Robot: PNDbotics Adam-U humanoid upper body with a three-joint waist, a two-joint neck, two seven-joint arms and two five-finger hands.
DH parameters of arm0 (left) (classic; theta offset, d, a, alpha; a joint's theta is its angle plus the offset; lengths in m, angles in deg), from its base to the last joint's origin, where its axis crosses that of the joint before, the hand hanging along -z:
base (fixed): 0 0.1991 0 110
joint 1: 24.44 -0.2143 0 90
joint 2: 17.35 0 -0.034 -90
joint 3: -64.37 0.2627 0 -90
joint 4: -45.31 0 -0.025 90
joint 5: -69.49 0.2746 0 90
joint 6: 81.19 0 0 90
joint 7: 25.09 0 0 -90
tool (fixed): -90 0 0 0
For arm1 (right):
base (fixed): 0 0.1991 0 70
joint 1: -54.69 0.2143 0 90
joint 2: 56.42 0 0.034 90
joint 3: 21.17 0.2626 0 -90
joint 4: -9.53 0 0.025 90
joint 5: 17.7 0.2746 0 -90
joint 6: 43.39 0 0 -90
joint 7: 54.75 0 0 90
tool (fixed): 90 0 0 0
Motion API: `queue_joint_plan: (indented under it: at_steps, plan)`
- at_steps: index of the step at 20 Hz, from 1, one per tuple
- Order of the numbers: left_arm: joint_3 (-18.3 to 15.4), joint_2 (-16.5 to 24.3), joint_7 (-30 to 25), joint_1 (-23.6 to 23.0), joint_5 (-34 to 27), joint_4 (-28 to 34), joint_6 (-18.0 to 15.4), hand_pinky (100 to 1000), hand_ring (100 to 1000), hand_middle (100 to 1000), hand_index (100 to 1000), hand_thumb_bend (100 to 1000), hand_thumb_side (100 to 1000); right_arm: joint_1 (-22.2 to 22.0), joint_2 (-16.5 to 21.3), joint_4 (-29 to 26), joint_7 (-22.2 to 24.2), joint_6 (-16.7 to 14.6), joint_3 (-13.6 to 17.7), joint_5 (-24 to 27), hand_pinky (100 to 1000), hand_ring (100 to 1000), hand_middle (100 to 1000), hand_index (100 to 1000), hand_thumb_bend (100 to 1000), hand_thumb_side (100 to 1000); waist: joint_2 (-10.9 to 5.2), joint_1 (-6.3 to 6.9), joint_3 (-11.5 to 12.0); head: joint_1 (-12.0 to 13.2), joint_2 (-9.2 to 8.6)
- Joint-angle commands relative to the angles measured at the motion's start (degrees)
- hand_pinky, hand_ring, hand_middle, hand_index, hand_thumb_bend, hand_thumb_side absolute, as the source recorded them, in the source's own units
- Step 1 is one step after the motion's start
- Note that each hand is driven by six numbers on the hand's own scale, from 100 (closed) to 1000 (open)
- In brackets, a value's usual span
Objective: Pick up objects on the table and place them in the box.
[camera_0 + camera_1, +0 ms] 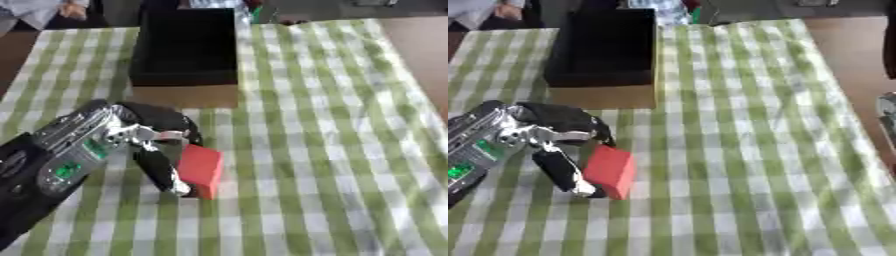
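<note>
A red block (201,170) stands on the green-and-white checked cloth, left of centre. My left hand (149,140) comes in from the lower left and is curled round the block's left side, fingers over its top and thumb (166,175) against its lower left edge. The box (185,45), black inside with tan cardboard walls, stands open at the far middle of the table, beyond the hand. My right hand shows only partly, at the far right edge of the right eye view.
The checked cloth (332,150) covers the table to the right and front. Bare brown tabletop (850,45) shows at the far right. A person's sleeve and hand appear at the far left edge, away from the block.
</note>
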Motion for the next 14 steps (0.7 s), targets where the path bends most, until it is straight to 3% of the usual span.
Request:
queue_joint_plan:
  at_steps: [1,2,3,4,8,14]
  plan:
    - [-1.81,1.12,0.76,0.86,-0.79,3.43,0.96,941,818,667,745,336,613,0.45,0.74,-0.97,0.01,0.15,0.60,0.09,782,734,570,824,100,679,-0.74,0.01,-0.02,0.01,-0.36]
    - [-2.12,1.31,1.07,0.91,-0.59,4.20,1.33,925,797,638,721,216,631,0.41,0.73,-0.97,0.01,0.17,0.61,0.08,782,734,570,824,100,679,-0.76,0.02,0.00,0.00,-0.32]
    - [-2.48,1.51,1.44,0.93,-0.15,4.89,1.69,925,796,637,720,205,633,0.37,0.72,-0.97,0.02,0.19,0.61,0.07,782,734,570,824,100,679,-0.77,0.03,0.02,-0.01,-0.31]
    - [-2.83,1.71,1.78,0.91,0.46,5.48,1.98,919,788,629,710,100,651,0.34,0.70,-0.97,0.05,0.21,0.60,0.07,782,735,569,824,100,679,-0.79,0.03,0.03,-0.01,-0.36]
    - [-4.12,2.31,2.41,0.68,3.26,7.46,2.22,908,774,623,701,100,652,0.16,0.69,-0.97,0.12,0.25,0.63,0.07,782,735,569,824,100,679,-0.87,0.05,0.05,-0.08,-0.39]
    - [-7.06,2.80,3.70,0.52,3.74,10.09,4.65,802,654,504,600,100,584,0.09,0.69,-0.97,-0.01,0.20,0.76,0.07,783,735,570,825,100,677,-0.92,0.05,0.13,-0.20,-0.69]
